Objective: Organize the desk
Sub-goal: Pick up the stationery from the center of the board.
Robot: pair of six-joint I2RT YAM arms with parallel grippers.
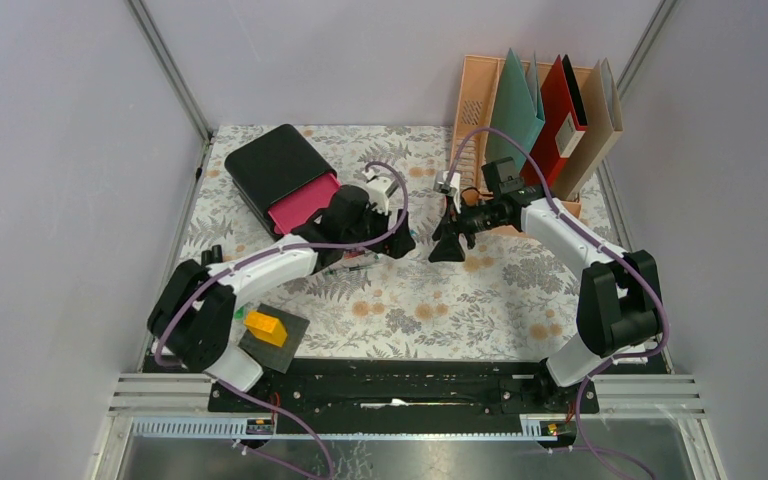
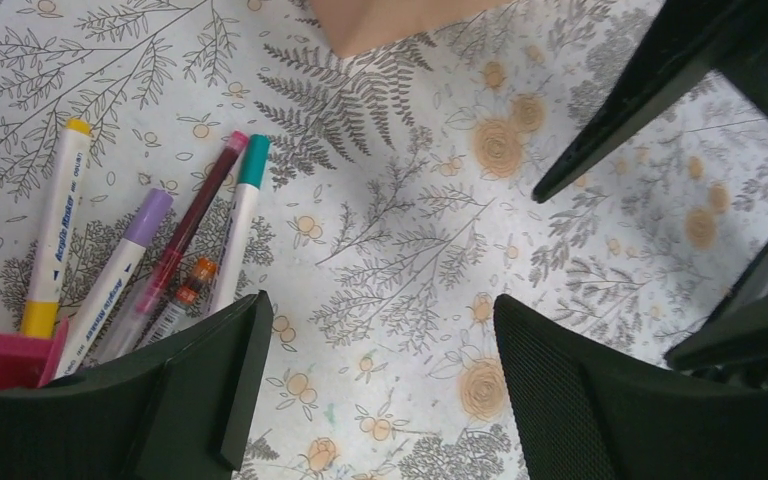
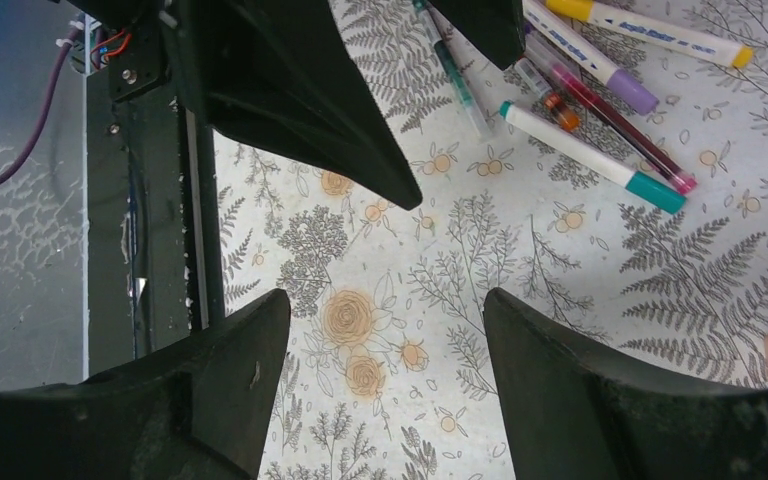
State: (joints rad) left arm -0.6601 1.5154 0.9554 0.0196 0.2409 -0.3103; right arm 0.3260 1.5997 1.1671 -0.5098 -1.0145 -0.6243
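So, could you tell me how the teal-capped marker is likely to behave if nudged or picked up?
The teal-capped marker looks round and smooth, so it would probably roll on the desk if nudged sideways. Its plastic barrel seems stiff and light. The red pen lies close beside it and might shift too.

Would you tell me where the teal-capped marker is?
The teal-capped marker lies on the desk, left of centre in the left wrist view, just right of the dark red pen.

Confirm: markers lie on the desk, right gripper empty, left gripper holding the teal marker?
No. The left gripper is empty too: the left wrist view shows the teal marker lying on the desk, outside the open jaws. The rest holds.
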